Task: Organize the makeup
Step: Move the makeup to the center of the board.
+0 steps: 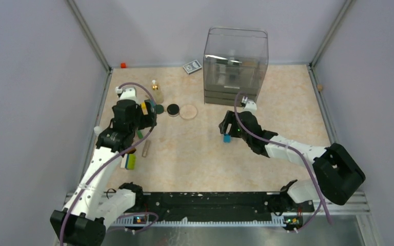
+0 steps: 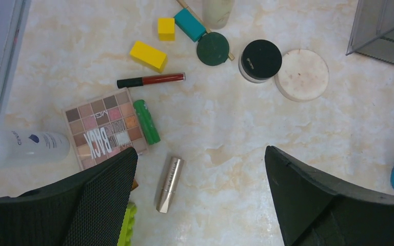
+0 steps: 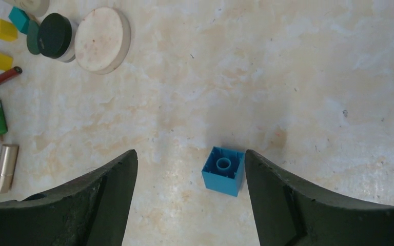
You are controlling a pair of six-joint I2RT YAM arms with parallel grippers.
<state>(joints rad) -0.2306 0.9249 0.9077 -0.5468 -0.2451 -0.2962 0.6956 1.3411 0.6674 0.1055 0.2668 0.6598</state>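
ok so the left gripper [image 2: 200, 151] is wide open w/ nothing in it, just hanging over the pale marble-look table [image 2: 225, 118]. The makeup is mostly around and ahead of it.

- tan metallic lipstick tube [image 2: 170, 184] lies between the fingers, closer to the one on the left of the wrist view
- pinkish checkered eyeshadow palette [image 2: 105, 128] has a corner tucked under that same finger
- white plastic bottle [image 2: 23, 147] stands right at the palette's outer edge
- small green tube [image 2: 146, 121] is up against the palette's inner edge
- red lip gloss w/ black cap [image 2: 151, 80] is a bit further ahead

Further out front is a black-lidded round jar [image 2: 260, 60] snug against a beige round disc [image 2: 301, 75]. There's a dark green round disc [image 2: 213, 49] beside the jar. Past those are a long yellow block [image 2: 148, 55], a small yellow cube [image 2: 166, 28] and a teal block [image 2: 190, 24].

The right gripper [image 3: 190, 154] is open too and not gripping anything afaict. A small blue plastic cube [image 3: 224, 170] sits on the table between its fingers, hard up by the one on the right of its wrist view. Can't tell if it's actually touching. A clear plastic drawer organizer [image 1: 235, 64] stands beyond this gripper, toward the back wall.
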